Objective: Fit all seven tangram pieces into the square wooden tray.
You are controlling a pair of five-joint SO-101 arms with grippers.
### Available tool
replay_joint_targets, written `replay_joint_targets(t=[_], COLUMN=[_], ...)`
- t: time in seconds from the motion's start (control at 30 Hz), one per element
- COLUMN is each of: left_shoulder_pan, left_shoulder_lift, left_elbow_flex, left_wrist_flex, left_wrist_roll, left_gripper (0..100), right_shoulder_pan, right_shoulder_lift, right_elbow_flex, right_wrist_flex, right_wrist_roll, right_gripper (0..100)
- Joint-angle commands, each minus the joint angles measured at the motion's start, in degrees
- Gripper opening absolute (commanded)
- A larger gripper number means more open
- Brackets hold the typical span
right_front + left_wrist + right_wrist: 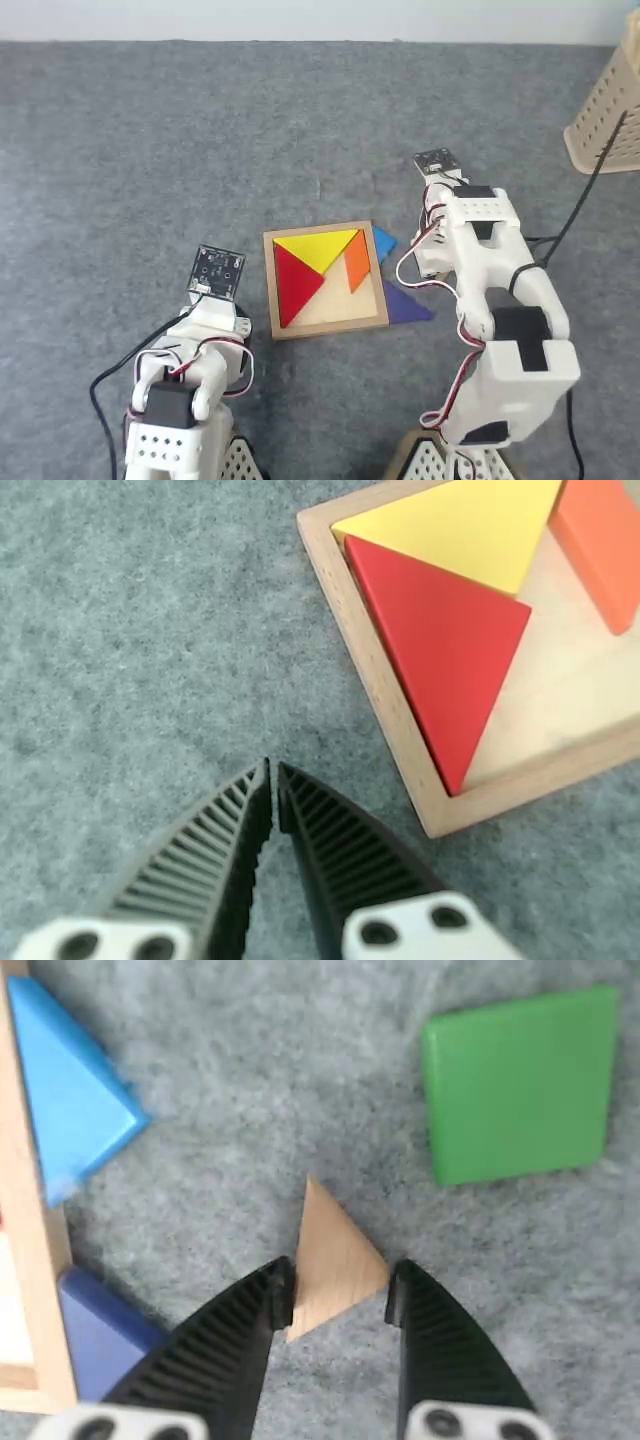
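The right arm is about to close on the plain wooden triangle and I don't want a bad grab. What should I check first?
1. The right gripper is open, with a finger on each side of the wooden triangle: ok.
2. The wooden triangle lies apart from the green square, the blue triangle and the dark blue piece: ok.
3. The fingertips are low enough to catch the triangle's edges: cannot tell.
4. The tray has bare floor left beside the red triangle and the orange piece: ok.
5. The left gripper is shut, over the carpet and off the tray: ok.
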Motion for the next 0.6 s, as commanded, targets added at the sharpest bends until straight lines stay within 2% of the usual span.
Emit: replay_joint_targets(t=[0.0, 0.17, 0.3, 0.47, 0.57], left_shoulder_pan=[-0.09, -0.09, -0.09, -0.09, -0.09], left_shoulder_lift=[-1.14, -1.14, -1.14, -1.14, -1.14], left_elbow_flex=[-1.10, -1.10, -1.10, -1.10, -1.10], left_wrist_flex=[0.35, 0.35, 0.35, 0.35, 0.35], left_wrist_roll=[0.35, 0.35, 0.35, 0.35, 0.35], left_gripper=[1, 1, 1, 1, 1], right_shoulder_pan=[0.04, -3.30, -10.59, -17.10, -20.53], right_shoulder_lift=[-4.79, -13.32, -16.22, -10.95, -4.62], right_elbow_flex=[-1.32, -1.32, -1.67, -8.88, -15.65], right_wrist_flex=[0.66, 2.51, 2.95, 4.00, 7.43], right_wrist_roll=[-0.62, 0.44, 3.96, 4.40, 7.82], right_gripper=[12.6, 12.5, 12.5, 12.5, 12.5])
